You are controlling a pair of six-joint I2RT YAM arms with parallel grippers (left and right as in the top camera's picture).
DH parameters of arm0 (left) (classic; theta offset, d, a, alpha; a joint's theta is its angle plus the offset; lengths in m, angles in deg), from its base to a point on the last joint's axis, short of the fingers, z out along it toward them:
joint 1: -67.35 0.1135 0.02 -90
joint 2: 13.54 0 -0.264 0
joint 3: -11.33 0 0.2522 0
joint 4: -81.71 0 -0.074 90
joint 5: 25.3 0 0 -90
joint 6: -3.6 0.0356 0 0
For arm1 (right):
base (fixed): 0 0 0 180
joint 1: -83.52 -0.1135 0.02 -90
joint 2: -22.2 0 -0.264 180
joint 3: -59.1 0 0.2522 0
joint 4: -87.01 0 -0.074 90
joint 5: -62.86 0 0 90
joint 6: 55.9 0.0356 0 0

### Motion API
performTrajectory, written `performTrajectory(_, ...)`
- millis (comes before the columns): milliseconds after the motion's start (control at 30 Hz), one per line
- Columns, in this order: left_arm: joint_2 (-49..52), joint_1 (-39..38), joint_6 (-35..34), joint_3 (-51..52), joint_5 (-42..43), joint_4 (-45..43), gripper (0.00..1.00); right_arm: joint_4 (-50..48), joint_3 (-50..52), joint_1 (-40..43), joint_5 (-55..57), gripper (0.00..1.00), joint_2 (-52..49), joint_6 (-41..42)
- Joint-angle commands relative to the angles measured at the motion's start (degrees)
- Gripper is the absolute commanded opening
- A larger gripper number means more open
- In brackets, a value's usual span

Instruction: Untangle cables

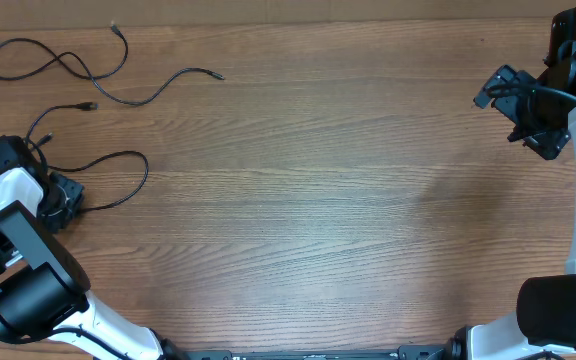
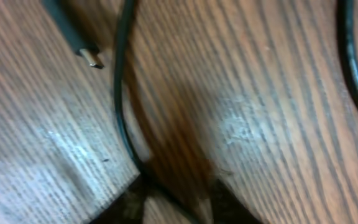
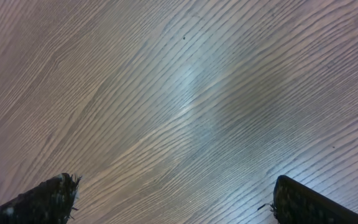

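Observation:
Two thin black cables lie at the table's far left. One cable (image 1: 88, 75) winds from a loop near the left edge to a plug further right. The other cable (image 1: 128, 175) curves from a plug end round to my left gripper (image 1: 66, 192). In the left wrist view this cable (image 2: 120, 93) runs down between the fingers of the left gripper (image 2: 176, 202), which are close together and straddle it with a gap. A plug tip (image 2: 92, 59) lies beside it. My right gripper (image 1: 516, 112) is wide open and empty at the far right, over bare wood (image 3: 173, 199).
A further stretch of cable (image 2: 353, 68) crosses the top right of the left wrist view. The wooden table (image 1: 318, 200) spans the whole view. The arm bases stand at the lower left and lower right.

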Motion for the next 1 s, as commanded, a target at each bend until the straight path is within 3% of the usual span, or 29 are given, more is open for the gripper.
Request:
performTrajectory(0,1.25,0.26,3.3,-0.13,0.76,2.08,0.63,-0.31,0.17,0.0,0.55,1.0,0.13,-0.22)
performTrajectory(67,1.14,0.26,3.26,-2.69,0.74,5.14,0.78,-0.28,0.17,0.0,0.55,1.0,0.13,-0.24)
performTrajectory(100,0.87,0.26,3.23,-5.66,0.74,8.46,0.81,-0.28,0.17,0.02,0.55,1.0,0.13,-0.22)
performTrajectory(533,-4.15,0.26,2.25,-30.53,0.81,34.75,0.95,-0.28,0.17,0.02,0.55,1.0,0.13,-0.22)
performTrajectory(633,-5.64,0.26,0.9,-31.74,3.15,38.82,1.0,-0.28,0.17,0.0,0.55,1.0,0.13,-0.22)
performTrajectory(767,-7.19,0.26,0.5,-31.74,7.67,45.24,1.0,-0.28,0.17,0.0,0.55,1.0,0.13,-0.24)
performTrajectory(967,-11.8,0.37,-4.57,-31.39,7.26,53.72,1.0,-0.31,0.17,0.0,0.55,1.0,0.13,-0.22)
